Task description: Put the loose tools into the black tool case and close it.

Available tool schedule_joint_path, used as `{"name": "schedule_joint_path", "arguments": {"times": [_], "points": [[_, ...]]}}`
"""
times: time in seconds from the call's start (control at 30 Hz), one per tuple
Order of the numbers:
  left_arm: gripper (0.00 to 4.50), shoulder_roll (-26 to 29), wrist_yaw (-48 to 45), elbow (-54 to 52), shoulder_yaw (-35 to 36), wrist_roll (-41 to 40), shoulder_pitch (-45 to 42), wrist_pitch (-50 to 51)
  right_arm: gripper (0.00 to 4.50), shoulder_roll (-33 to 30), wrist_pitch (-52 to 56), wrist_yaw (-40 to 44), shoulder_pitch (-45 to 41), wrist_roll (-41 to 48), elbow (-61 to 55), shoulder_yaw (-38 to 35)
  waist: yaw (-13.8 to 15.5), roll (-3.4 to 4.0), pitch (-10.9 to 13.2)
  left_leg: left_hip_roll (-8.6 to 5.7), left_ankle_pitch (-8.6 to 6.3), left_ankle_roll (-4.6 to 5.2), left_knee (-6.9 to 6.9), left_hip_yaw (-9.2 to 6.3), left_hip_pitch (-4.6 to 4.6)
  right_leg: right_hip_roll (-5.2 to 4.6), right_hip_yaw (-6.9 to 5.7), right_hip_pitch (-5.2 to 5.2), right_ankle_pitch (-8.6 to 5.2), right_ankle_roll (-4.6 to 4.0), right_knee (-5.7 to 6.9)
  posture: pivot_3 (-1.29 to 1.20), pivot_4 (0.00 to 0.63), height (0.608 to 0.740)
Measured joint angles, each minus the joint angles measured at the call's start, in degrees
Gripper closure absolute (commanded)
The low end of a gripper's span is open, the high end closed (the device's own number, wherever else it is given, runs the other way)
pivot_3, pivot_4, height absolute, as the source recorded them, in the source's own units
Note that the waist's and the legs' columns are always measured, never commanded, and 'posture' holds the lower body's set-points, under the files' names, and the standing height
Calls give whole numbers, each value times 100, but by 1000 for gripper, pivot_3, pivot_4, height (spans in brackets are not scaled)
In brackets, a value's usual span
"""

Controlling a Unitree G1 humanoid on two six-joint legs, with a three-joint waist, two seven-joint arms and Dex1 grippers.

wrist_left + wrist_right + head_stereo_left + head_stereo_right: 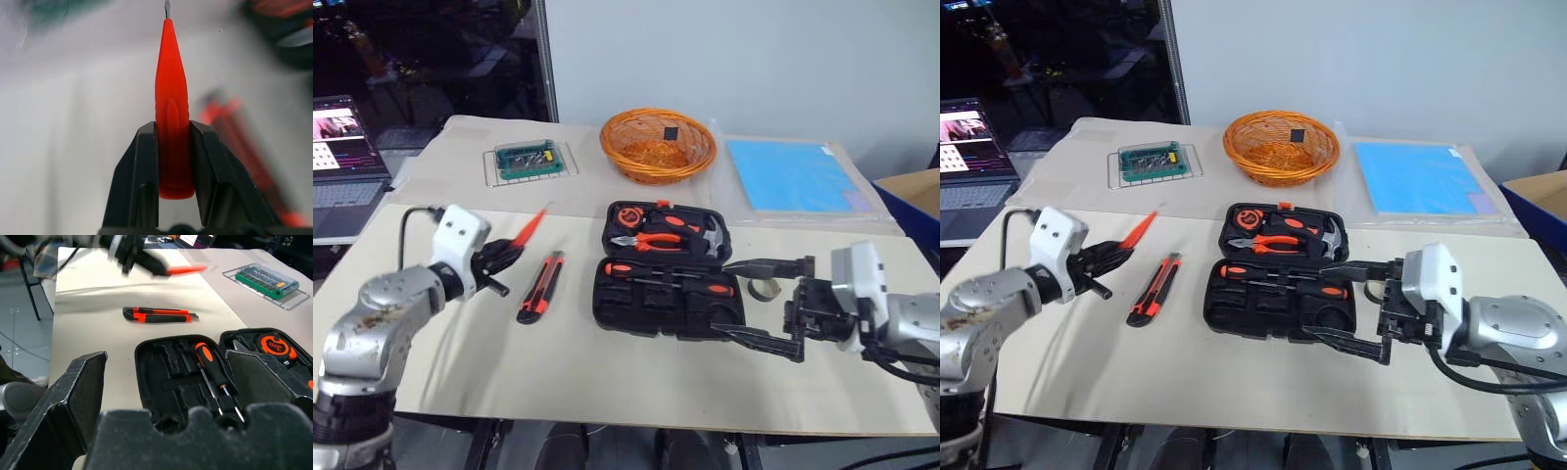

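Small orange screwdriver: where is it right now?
The small orange screwdriver is clamped in the left gripper, held off the table left of the utility knife.

You can read one marking: "3m" in black on the round orange face of the tape measure (275, 345), which sits in the lid half of the black tool case (146, 363). The laptop screen (340, 139) at the desk's left edge shows a pink image and small panels, but nothing on it is legible.
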Motion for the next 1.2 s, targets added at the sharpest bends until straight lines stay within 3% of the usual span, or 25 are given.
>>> {"name": "schedule_joint_path", "arguments": {"times": [0.07,0.2,0.33,0.43,0.7,1.2], "points": [[3913,1,-978,173,-878,13,-686,-281,0,-29,19,13,508,58,-195,-462,44,3,-1,-4,1,2,-1,-4,-8,4,4,15,6,11,-32,0,150,740],[3913,-269,-1815,790,-1930,473,-1551,-800,0,-14,107,-25,1219,253,-495,-1263,-6,2,0,-6,27,47,1,-20,-22,14,7,19,15,33,-41,0,150,740],[3913,-882,-2251,1855,-3029,1439,-2279,-1609,0,101,158,-102,1848,426,-807,-1880,-10,5,-1,-10,27,48,3,-31,-22,19,6,23,30,65,-38,0,150,740],[3913,-1154,-2487,2526,-3451,1884,-2483,-2089,0,153,158,-166,2168,443,-920,-2179,-79,5,-1,-10,28,49,6,-36,-23,21,11,23,30,68,-37,0,150,740],[3913,-1579,-2729,3613,-3646,2599,-2980,-2630,0,238,158,-472,2595,662,-1286,-2559,-72,6,-2,-13,29,51,21,-44,-25,19,10,30,18,105,-34,0,150,740],[3913,-1587,-3028,3895,-3548,2876,-3092,-2872,0,240,153,-618,2719,684,-1387,-2577,-93,22,-12,-13,31,54,28,-47,-19,20,10,37,19,104,-29,0,150,740]]}}
